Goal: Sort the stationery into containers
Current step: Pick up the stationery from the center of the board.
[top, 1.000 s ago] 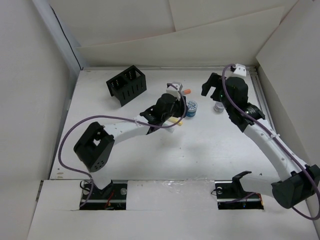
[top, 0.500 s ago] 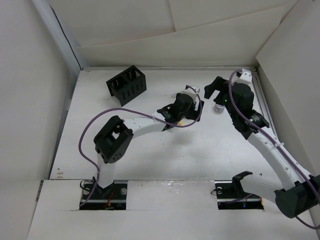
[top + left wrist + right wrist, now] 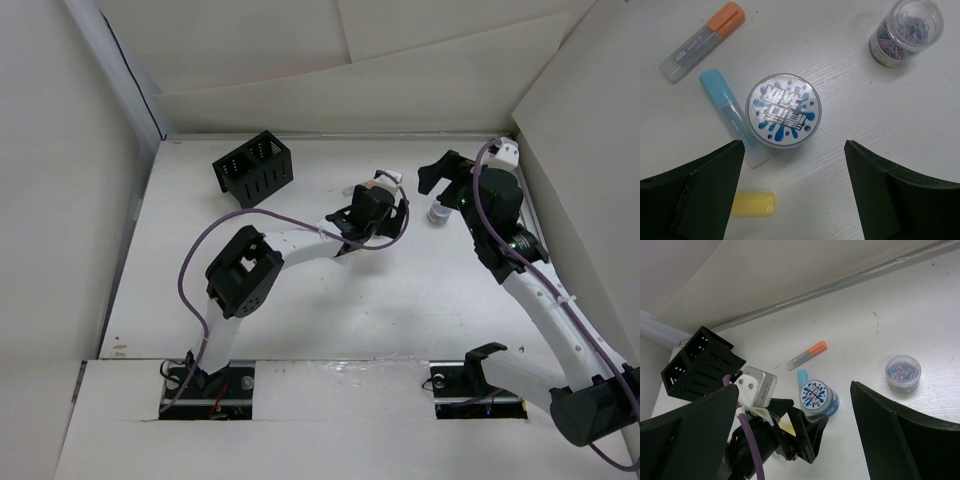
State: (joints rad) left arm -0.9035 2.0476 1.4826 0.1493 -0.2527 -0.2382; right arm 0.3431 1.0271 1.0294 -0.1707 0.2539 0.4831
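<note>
The left tool point(image 3: 793, 159) hangs spread wide and empty, looking at a slant down on a round tub with a blue splash label point(image 3: 783, 111); its 2 fingers point(image 3: 705, 195) stand either side of the tub and clear of it, which reads to me as lining up for a grip across the lid. The tub sits upright on the white counter point(image 3: 840, 75), with a light blue stick point(image 3: 731, 117) hard against its left side or just beside it; I cannot tell which. A grey stick with an orange cap point(image 3: 702, 41) lies apart, further out; a small yellow piece point(image 3: 753, 204) lies nearer the wrist; a clear jar of paper clips point(image 3: 906, 31) stands upright, well apart to the right.

The right tool point(image 3: 794, 388) is likewise parted and carries nothing; it hovers near the clip jar, probably held back to leave the left arm room. The black slotted organiser point(image 3: 253, 168) sits at the far left, well apart from all 5 items, so the sorting looks barely begun; the blue stick crowding the tub could get nudged when the fingers close.
</note>
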